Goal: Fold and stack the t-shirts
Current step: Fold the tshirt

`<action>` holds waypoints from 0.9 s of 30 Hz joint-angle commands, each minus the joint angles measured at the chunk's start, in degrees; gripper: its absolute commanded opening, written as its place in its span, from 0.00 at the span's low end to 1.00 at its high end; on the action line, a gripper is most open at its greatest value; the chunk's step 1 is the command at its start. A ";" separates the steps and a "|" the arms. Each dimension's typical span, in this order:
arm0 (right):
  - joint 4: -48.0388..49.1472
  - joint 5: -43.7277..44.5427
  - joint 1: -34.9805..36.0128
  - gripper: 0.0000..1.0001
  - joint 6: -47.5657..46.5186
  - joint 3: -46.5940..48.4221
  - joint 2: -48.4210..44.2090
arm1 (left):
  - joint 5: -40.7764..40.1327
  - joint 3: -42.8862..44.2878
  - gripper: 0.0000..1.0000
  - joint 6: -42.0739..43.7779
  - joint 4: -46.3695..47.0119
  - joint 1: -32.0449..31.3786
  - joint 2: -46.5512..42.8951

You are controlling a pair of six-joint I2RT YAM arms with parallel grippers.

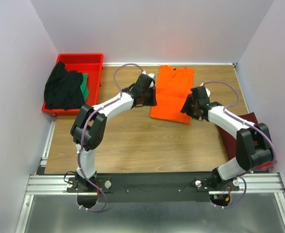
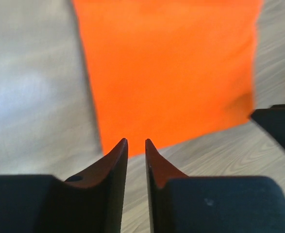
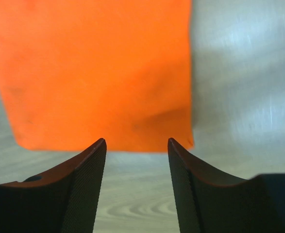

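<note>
Left jaws stand almost closed, with only a thin slit between them and nothing in it; the right jaws are spread wide and are empty too. At the far left, the red tray (image 1: 97, 58) holds the black shirt (image 1: 62, 90) heaped over the green shirt (image 1: 85, 85). I read those two as parked off the working space until their turn.

My left arm (image 1: 115, 103) reaches to the left edge of the orange shirt (image 1: 174, 92). It lies flat on the counter (image 1: 132, 141) in the far middle, already narrowed to a long strip. From my left wrist, its near left corner sits just ahead of my tips, so I judge I am placed to take that corner.

My right arm (image 1: 220, 119) mirrors this on the right side, and its wrist view shows the near hem running just beyond the open tips. Flanking the hem like this suits lifting it with both arms and carrying it toward the far end.

At the far right, the maroon shirt (image 1: 251, 121) lies partly under my right arm, by the counter's edge. I cannot tell whether it is folded.
</note>
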 commanded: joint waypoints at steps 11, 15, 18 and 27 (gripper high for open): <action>-0.06 11.63 -0.90 0.76 -3.61 20.10 20.08 | -1.16 18.88 0.36 2.20 0.32 -0.33 18.30; 0.12 11.72 -0.82 0.76 -5.10 22.48 24.92 | -2.13 16.96 0.31 0.54 -0.82 -0.50 19.80; 0.12 10.40 -0.64 0.76 -5.72 22.04 26.95 | -5.38 11.34 0.28 -2.01 -0.74 -1.03 17.35; 0.03 7.94 4.36 0.76 -6.16 17.92 26.25 | -5.91 -7.72 0.23 -7.11 4.36 -1.21 5.23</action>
